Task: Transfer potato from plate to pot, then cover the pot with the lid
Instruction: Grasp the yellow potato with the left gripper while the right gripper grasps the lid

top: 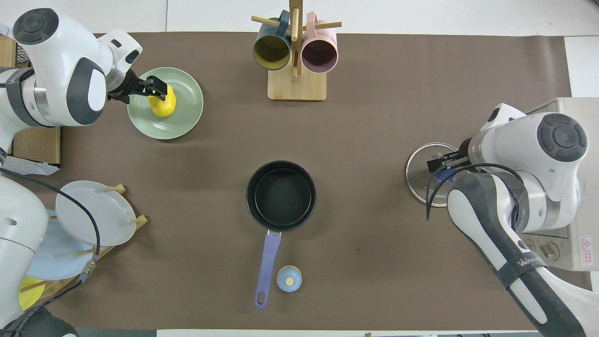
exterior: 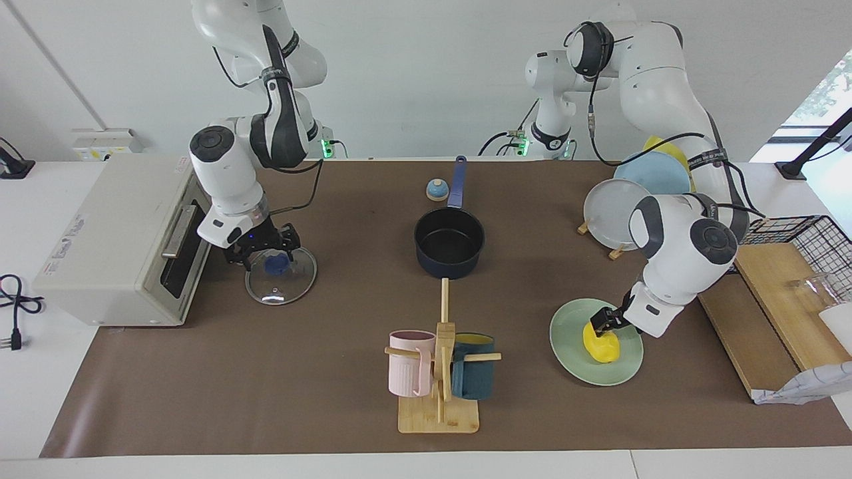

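The yellow potato lies on the mint-green plate toward the left arm's end of the table. My left gripper is down on the potato with its fingers open at the potato's end; the potato rests on the plate. The navy pot stands mid-table, with nothing in it, its handle pointing toward the robots. The glass lid lies flat in front of the toaster oven. My right gripper is low over it, open, fingers above the blue knob.
A toaster oven stands at the right arm's end. A mug rack stands farther from the robots than the pot. A small bell sits beside the pot's handle. A plate rack stands near the left arm.
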Available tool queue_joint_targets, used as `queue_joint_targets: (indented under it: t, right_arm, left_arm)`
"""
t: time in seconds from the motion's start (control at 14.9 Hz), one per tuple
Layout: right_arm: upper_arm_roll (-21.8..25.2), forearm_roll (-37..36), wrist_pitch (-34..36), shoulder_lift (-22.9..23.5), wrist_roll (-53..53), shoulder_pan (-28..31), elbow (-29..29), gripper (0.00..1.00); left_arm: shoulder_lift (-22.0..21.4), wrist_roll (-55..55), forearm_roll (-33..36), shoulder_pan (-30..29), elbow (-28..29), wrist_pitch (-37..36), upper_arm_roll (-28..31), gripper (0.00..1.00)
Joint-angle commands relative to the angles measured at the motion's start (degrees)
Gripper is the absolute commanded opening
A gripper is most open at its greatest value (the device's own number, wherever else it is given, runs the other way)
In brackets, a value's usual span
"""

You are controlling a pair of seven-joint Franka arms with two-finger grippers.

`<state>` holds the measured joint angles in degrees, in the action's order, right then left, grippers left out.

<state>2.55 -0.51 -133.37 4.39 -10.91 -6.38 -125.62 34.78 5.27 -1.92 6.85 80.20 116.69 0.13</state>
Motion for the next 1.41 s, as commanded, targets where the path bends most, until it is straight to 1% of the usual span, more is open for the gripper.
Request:
queue_joint_targets:
  t: [0.0, 0.27, 0.47, 0.61, 0.81, 0.87, 1.01, 1.08, 1.28, 1.35]
  right_arm:
    - [-0.27, 1.83, -2.76, -0.1, -2.18, 0.4, -2.61, 1.0]
    - [-0.27, 1.83, -3.91, 0.09, -2.45, 0.57, -4.98, 1.0]
    - [-0.27, 1.83, -3.91, 0.27, -3.41, 0.93, -5.25, 1.0]
    - [-0.27, 1.83, -3.83, 0.35, -3.41, 1.02, -5.16, 0.99]
    - [-0.27, 1.83, -3.65, 0.35, -3.41, 0.93, -5.16, 0.87]
    - [-0.27, 1.83, -3.56, 0.35, -3.41, 0.93, -5.16, 0.83]
    - [-0.27, 1.83, -3.39, 0.35, -3.5, 0.93, -5.16, 0.74]
    - [-0.27, 1.83, -3.39, 0.35, -3.85, 0.93, -5.16, 0.66]
    - [-0.27, 1.83, -2.95, 0.35, -5.17, 0.93, -4.63, 0.34]
    - [-0.27, 1.74, -2.16, 0.35, -5.17, 0.84, -4.37, 0.23]
  left_arm:
    - [0.46, -0.7, 0.17, 1.23, 0.04, 2.83, 0.48, 1.0]
    - [0.55, -0.61, 0.52, 1.59, 2.06, 5.57, 0.57, 1.0]
    - [0.55, -0.61, 0.6, 2.2, 4.08, 7.93, 0.66, 1.0]
    - [0.55, -0.61, 0.6, 2.2, 4.44, 8.91, 0.57, 1.0]
    - [0.37, -0.7, 2.27, 2.2, 5.66, 10.22, 0.57, 1.0]
    - [0.37, -0.7, 2.36, 2.2, 5.93, 10.75, 0.57, 0.98]
    - [0.37, -0.7, 2.36, 2.29, 5.93, 11.19, 0.57, 0.8]
    - [0.37, -0.7, 2.36, 2.29, 5.93, 11.28, 0.57, 0.68]
    - [0.28, 0.09, 1.93, 2.81, 5.32, 10.84, 0.57, 0.17]
    - [0.2, 1.83, 1.84, 3.34, 4.71, 10.67, 0.57, 0.0]
